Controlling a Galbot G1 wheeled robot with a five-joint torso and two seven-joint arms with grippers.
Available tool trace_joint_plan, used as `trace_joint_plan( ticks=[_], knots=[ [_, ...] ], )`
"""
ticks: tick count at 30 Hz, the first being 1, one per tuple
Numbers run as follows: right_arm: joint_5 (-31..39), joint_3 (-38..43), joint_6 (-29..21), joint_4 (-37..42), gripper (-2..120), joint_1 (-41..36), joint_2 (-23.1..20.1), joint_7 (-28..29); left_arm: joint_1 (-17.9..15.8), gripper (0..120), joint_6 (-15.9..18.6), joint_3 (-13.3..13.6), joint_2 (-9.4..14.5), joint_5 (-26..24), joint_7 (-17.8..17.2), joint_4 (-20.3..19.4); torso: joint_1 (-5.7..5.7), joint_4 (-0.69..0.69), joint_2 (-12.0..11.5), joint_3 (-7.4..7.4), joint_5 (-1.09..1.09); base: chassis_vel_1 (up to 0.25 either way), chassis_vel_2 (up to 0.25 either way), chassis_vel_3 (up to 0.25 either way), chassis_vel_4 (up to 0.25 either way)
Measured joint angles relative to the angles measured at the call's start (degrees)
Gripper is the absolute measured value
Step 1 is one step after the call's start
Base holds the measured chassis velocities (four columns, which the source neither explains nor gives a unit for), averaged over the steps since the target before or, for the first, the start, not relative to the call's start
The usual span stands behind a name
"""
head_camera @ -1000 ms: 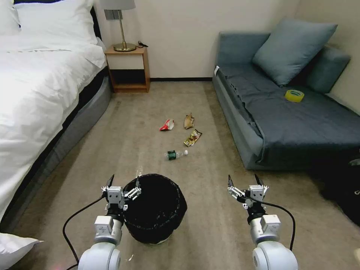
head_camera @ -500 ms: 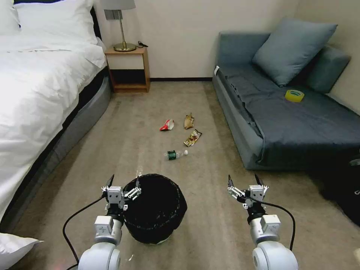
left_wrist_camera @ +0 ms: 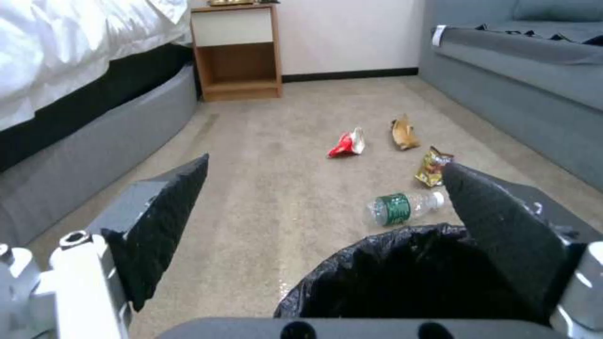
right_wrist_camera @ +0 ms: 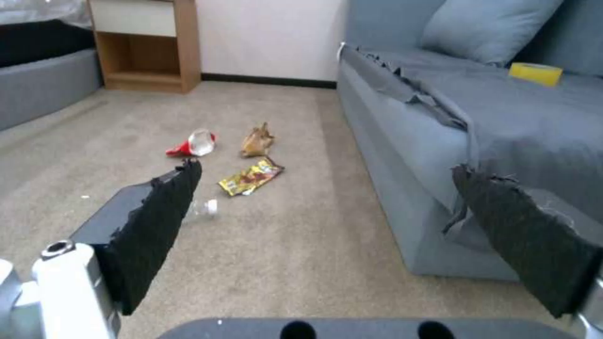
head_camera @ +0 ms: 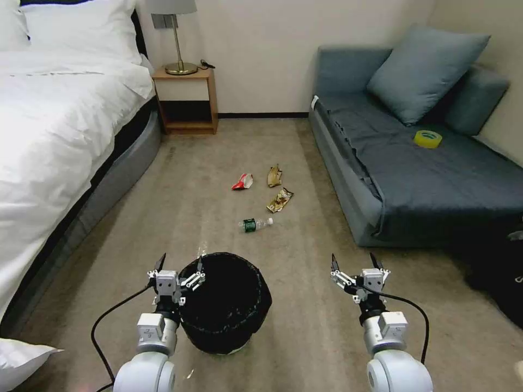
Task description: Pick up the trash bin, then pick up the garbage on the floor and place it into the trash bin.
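Observation:
The trash bin [head_camera: 226,302], round and lined with a black bag, stands on the carpet just in front of me; its rim [left_wrist_camera: 402,249] also shows in the left wrist view. My left gripper [head_camera: 181,265] is open, straddling the bin's left rim. My right gripper [head_camera: 354,264] hangs open over bare carpet to the bin's right. The garbage lies farther ahead: a clear bottle with green label [head_camera: 254,224] [left_wrist_camera: 402,207], a gold-brown wrapper [head_camera: 280,200] [right_wrist_camera: 250,177], a red-and-white wrapper [head_camera: 243,181] [left_wrist_camera: 346,144] [right_wrist_camera: 191,143] and a tan scrap [head_camera: 274,176] [left_wrist_camera: 404,133] [right_wrist_camera: 257,141].
A white bed [head_camera: 60,125] runs along the left and a grey sofa [head_camera: 419,169] along the right, with a yellow tape roll [head_camera: 427,139] on its seat. A wooden nightstand [head_camera: 187,100] with a lamp stands at the far wall. Carpet lies open between bed and sofa.

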Motion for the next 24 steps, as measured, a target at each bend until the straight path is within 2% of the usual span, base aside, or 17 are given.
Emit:
trace_joint_plan(
  ticks=[24],
  knots=[
    [0.0, 0.0, 0.0, 0.0, 100, 0.0, 0.0, 0.0, 0.0, 100, 0.0, 0.0, 0.0, 0.0, 0.0, 0.0, 0.0, 0.0, 0.0, 0.0, 0.0, 0.0, 0.0, 0.0, 0.0]
  ],
)
